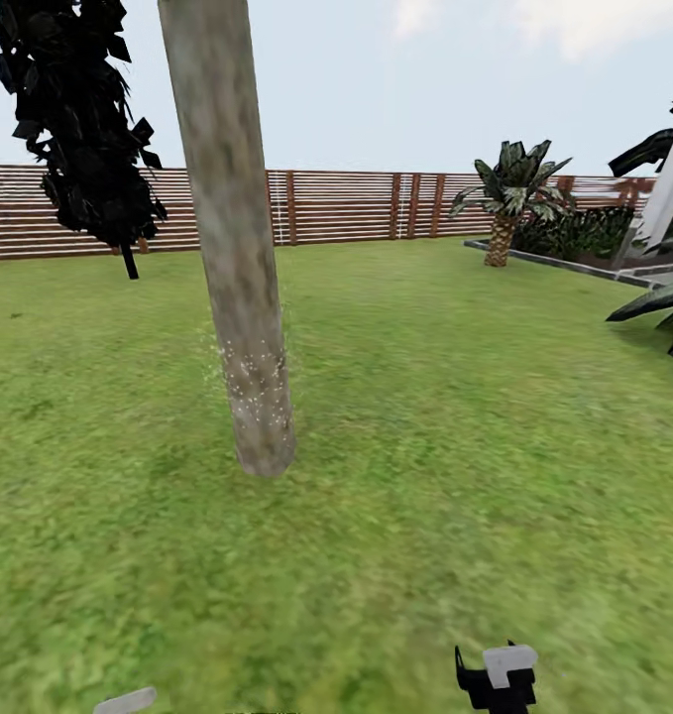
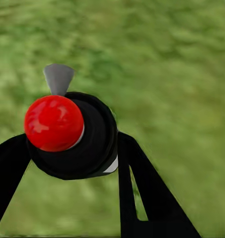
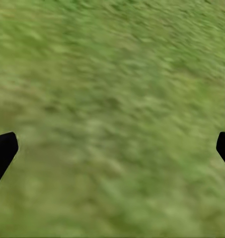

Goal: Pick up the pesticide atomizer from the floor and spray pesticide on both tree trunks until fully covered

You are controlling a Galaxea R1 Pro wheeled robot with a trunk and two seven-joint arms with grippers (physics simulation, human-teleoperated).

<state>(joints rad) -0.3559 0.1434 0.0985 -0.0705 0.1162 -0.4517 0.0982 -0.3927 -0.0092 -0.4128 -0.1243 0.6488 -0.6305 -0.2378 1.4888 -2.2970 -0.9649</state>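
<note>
the spraying step is in hand. the left gripper [image 2: 75, 148] is pinching the atomizer [image 2: 72, 136], a black bottle with a red cap and a grey nozzle, above the grass [image 2: 182, 64]. ahead on the lawn stands the tree trunk [image 1: 232, 228]; white pesticide specks [image 1: 252, 382] dot only its lower part, so this trunk looks partly covered. the right gripper [image 3: 112, 148] hangs over grass with its fingers spread wide and nothing between them. the wooden fence [image 1: 346, 203] runs along the lawn's far edge. next, i'd judge, the nozzle should be aimed higher up the trunk, then turned on the second tree
</note>
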